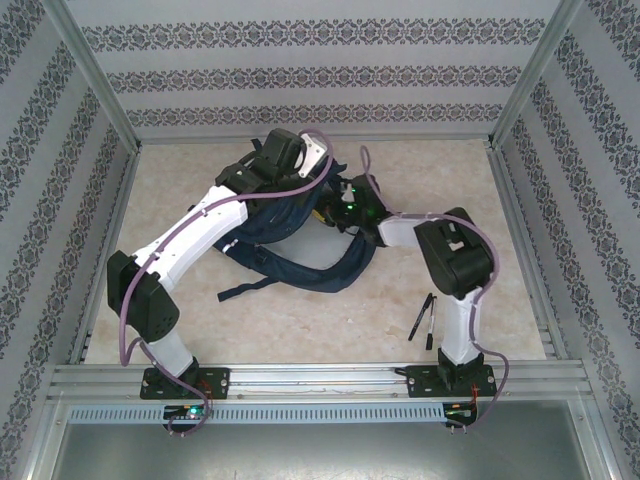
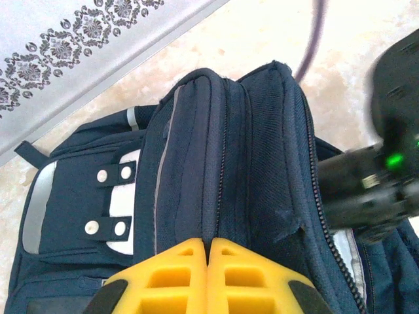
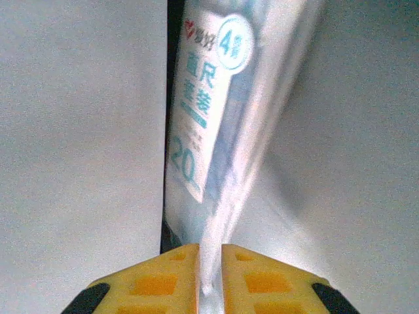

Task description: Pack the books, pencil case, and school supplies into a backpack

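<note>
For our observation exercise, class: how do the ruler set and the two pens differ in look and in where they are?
The ruler set is pale and see-through with teal print; the pens are slim and black. The ruler set is flat and broad; the pens are thin sticks. The ruler set is pinched at its edge by the right gripper; the pens lie loose on the table. Both are longer than wide.

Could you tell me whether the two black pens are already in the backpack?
No, both pens lie on the table by the right arm.
</note>
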